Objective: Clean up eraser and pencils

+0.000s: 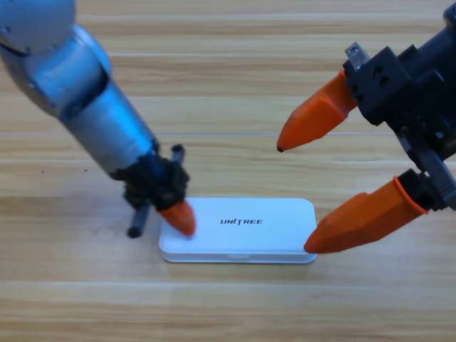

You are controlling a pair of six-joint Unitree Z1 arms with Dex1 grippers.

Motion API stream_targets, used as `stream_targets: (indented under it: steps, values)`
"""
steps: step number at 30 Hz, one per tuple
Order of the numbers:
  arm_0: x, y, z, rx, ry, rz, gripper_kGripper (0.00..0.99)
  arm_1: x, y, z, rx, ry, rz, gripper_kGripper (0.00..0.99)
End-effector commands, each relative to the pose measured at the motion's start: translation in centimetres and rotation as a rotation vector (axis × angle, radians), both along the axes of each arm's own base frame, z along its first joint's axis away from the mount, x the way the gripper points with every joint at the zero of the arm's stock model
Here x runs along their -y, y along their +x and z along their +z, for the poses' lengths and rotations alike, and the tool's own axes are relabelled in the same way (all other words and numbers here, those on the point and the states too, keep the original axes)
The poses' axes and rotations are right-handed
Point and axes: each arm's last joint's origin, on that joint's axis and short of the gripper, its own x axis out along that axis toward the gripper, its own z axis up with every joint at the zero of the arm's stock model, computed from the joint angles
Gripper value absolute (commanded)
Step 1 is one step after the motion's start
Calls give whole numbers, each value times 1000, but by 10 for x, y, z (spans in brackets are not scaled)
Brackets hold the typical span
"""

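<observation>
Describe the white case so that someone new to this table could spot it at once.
On the wooden table, look below the middle, between the two arms. There lies a flat white case, shut, with rounded corners; the left gripper moves over its left end and the right gripper hangs open over its right end. It alone is white and bears the dark word UNITREE.

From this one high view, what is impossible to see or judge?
- Inside of the white case: its lid is shut, so the eraser and pencils cannot be seen.
- Left claw: points down at the case's left end; only one orange tip shows, the gap is hidden.
- Right claw: its arm is cut off by the right edge.
</observation>
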Motion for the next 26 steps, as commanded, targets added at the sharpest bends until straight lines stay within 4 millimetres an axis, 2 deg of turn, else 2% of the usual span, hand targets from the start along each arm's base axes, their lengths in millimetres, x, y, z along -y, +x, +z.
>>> stream_targets:
  steps: [1,5,8,9,10,11,12,13,20,26]
  values:
    - [-25,-44,103,92,-50,-6,0,-8,14,-10,-34,-14,-17,989]
    - [-55,-82,165,127,-78,-15,0,-8,14,-10,-33,-13,-17,989]
    - [-72,-104,185,140,-105,-9,0,-8,14,-10,-33,-13,-17,989]
    - [-76,-109,188,140,-110,-11,124,-8,14,-10,-33,-13,-17,989]
    - [-80,-113,189,144,-115,-5,356,-8,14,-10,-33,-13,-17,989]
    - [-82,-115,190,144,-115,6,666,-8,14,-10,-33,-13,-17,989]
    - [-83,-114,189,139,-113,16,927,-7,14,-10,-33,-12,-18,989]
    - [-82,-112,187,133,-107,21,986,-7,13,-10,-33,-12,-18,989]
    - [-97,-99,175,116,-77,121,990,-6,12,-8,-33,-8,-20,989]
    - [-103,-96,183,177,-102,246,990,-5,12,-8,-32,-7,-20,989]
